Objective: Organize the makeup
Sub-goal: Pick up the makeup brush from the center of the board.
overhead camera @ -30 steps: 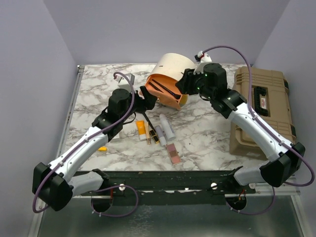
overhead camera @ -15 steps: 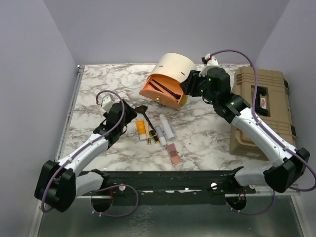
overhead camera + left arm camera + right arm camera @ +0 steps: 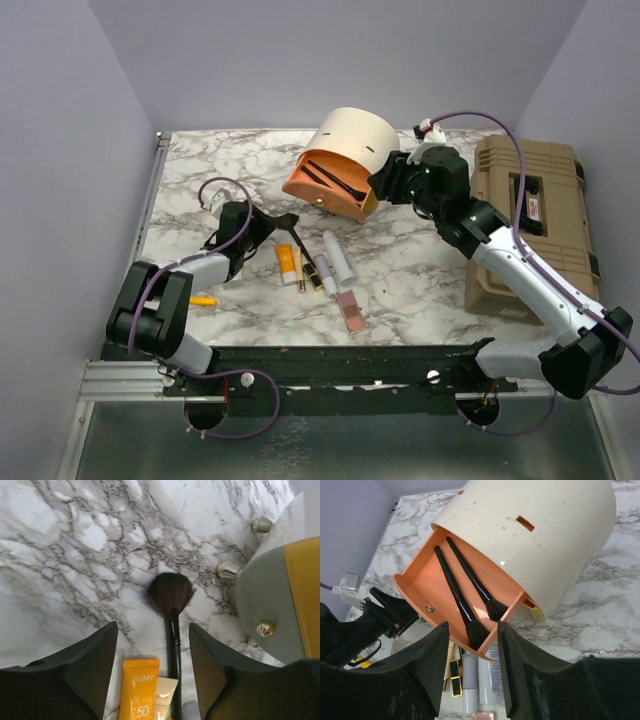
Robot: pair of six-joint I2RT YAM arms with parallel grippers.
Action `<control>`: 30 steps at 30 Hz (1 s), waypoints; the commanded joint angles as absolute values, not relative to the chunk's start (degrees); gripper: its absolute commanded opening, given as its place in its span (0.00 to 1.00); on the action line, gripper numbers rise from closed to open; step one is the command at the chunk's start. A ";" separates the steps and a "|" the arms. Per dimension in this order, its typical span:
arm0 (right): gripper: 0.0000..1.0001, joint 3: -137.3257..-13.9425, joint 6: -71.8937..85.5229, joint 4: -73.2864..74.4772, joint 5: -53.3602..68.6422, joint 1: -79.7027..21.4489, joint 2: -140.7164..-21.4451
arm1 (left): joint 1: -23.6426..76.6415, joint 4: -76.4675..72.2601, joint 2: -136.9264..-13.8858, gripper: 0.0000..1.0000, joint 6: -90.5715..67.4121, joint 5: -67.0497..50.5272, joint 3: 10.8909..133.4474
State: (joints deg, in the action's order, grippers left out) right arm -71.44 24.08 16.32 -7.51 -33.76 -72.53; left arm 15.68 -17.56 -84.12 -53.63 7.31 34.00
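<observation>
The makeup lies in a loose row mid-table: an orange tube [image 3: 286,263], a gold-black lipstick [image 3: 315,272], white tubes [image 3: 340,257], a pink palette [image 3: 351,311] and a black brush [image 3: 297,240]. My left gripper [image 3: 272,225] is open and empty, low over the table. In the left wrist view its jaws [image 3: 152,630] straddle the brush [image 3: 171,597] and the orange tube [image 3: 139,690]. My right gripper [image 3: 385,185] is open and empty beside the cream case [image 3: 350,140]. In the right wrist view it [image 3: 472,627] hovers at the orange drawer [image 3: 427,582], which holds two brushes [image 3: 457,600]. The white compact does not show.
The cream case lies on its side with its drawer pulled out toward the makeup. A tan toolbox [image 3: 530,225] stands along the right edge. A small yellow item [image 3: 205,300] lies near the front left. Grey walls close off the left, back and right.
My left arm has drawn back from the case's drawer, toward the left and down, to sit low over the brush. My right gripper has shifted slightly right.
</observation>
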 commanded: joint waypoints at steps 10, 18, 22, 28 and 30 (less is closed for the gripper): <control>0.51 -73.80 22.69 14.94 -10.44 -33.92 -74.27 | 12.36 -34.22 -98.84 0.47 -59.29 -6.69 36.36; 0.60 -77.50 19.61 15.05 -11.80 -33.90 -77.22 | 12.16 -37.82 -105.68 0.38 -60.66 -9.17 39.13; 0.60 -78.88 18.41 15.68 -12.23 -33.93 -78.08 | 12.13 -39.38 -105.72 0.31 -61.46 -8.28 37.69; 0.61 -79.10 17.75 16.01 -12.76 -33.92 -78.40 | 12.13 -39.38 -106.38 0.20 -61.07 -8.02 36.95; 0.61 -79.23 17.75 16.45 -12.50 -33.90 -78.32 | 11.93 -39.38 -106.28 0.13 -60.40 -7.92 36.92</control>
State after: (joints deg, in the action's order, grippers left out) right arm -77.54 18.96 16.03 -11.09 -33.76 -77.76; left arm 12.43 -38.74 -105.14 -61.08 -7.53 37.78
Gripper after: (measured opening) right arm 0.613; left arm 0.195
